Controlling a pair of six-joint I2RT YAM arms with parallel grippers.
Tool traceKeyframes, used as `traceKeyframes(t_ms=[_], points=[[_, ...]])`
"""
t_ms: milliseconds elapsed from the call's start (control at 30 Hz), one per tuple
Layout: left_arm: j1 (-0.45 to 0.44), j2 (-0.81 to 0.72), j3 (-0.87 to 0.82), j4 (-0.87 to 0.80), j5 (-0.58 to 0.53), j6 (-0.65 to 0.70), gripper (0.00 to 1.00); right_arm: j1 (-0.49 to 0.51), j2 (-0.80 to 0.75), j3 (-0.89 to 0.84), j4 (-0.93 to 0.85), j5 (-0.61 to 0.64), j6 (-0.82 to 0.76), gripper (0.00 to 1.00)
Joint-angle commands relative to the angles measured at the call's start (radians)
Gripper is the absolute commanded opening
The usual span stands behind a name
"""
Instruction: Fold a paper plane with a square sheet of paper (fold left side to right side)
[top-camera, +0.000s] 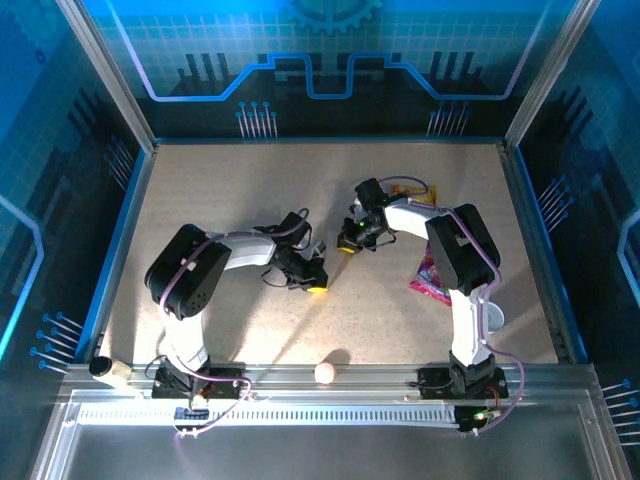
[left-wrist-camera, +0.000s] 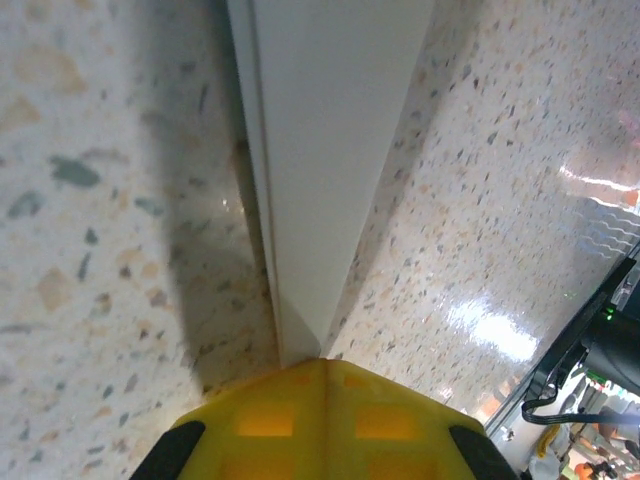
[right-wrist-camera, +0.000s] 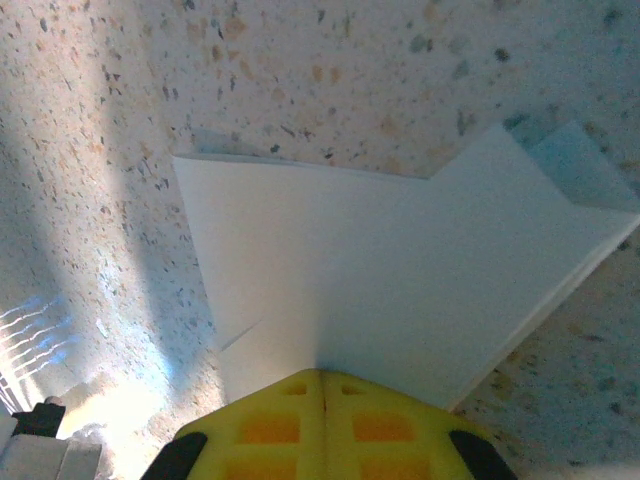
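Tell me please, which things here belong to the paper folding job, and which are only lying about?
Job: folded white paper, pinched by the left fingers and the right fingers.
Lying about: pink wrapper, yellow packet, small pale ball.

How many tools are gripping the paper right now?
2. The left tool is shut on the folded paper at a narrow creased end. The right tool is shut on its wider, layered part. Both are in plain sight.
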Motion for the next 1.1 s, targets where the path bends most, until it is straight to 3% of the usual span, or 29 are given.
traceKeyframes(t_ms=[0, 433, 667, 733, 867, 1067], points=[[-0.013, -0.023, -0.05, -0.116, 0.005, 0.027, 0.0, 0.013, 0.095, -0.032, -0.079, 0.124, -0.019, 0.0], [-0.013, -0.08, -0.096, -0.115, 0.005, 0.029, 0.0, 0.019, 0.098, -0.024, -0.077, 0.118, -0.024, 0.0], [0.013, -0.215, -0.111, -0.053, 0.001, 0.007, 0.01, 0.022, 0.03, -0.041, -0.014, 0.086, -0.029, 0.0], [0.034, -0.268, -0.114, -0.042, -0.021, 0.006, 0.06, 0.022, -0.006, -0.033, -0.011, 0.087, -0.037, 0.04], [0.064, -0.411, -0.114, -0.045, -0.131, 0.05, 0.05, 0.022, -0.097, -0.024, -0.01, 0.079, -0.074, 0.14], [0.077, -0.672, -0.13, -0.056, -0.306, 0.128, 0.18, 0.033, -0.254, -0.066, -0.012, 0.135, -0.094, 0.35]])
